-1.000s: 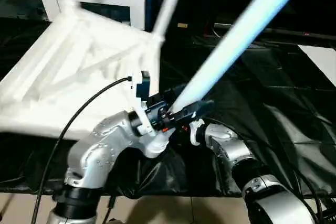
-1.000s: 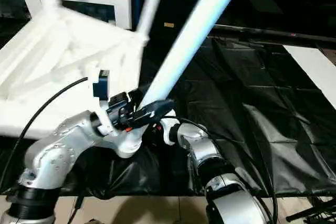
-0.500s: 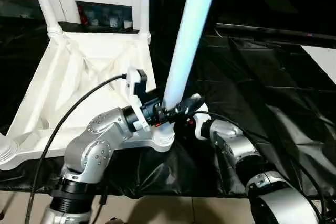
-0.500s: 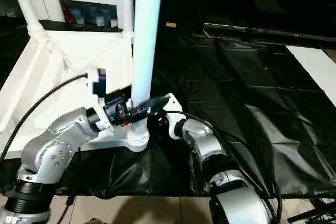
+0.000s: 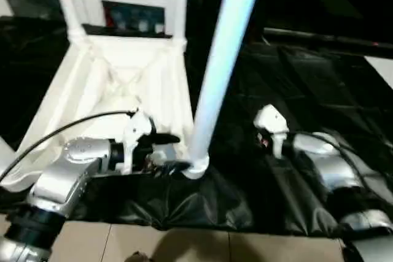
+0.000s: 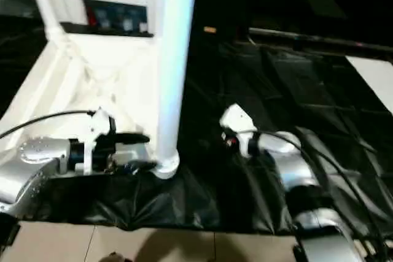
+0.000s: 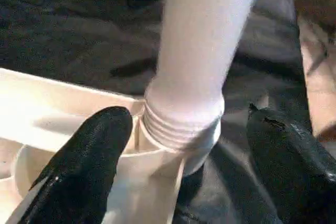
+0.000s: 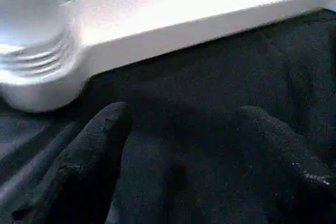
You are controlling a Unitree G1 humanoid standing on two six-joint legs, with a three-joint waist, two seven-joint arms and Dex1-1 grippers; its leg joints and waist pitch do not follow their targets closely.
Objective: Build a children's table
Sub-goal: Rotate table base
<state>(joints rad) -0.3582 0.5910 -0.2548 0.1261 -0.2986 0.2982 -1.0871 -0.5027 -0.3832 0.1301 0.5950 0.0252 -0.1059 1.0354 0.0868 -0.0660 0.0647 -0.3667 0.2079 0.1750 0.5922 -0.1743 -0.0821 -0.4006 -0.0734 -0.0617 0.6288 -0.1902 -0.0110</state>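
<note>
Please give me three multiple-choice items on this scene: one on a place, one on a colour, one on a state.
1. Where is the lower end of the nearest long white tubular leg?
A. lying on the sheet
B. in a round corner socket of the table top
C. in the right gripper

2. What colour is the sheet under the table top?
A. black
B. blue
C. white

3. How is the left gripper?
A. shut on the leg
B. shut on nothing
C. open

Answers:
1 B: the leg stands in the socket of the upturned white plastic table top.
2 A: the sheet is black.
3 C: the left gripper has its fingers wide apart on either side of the leg.
</note>
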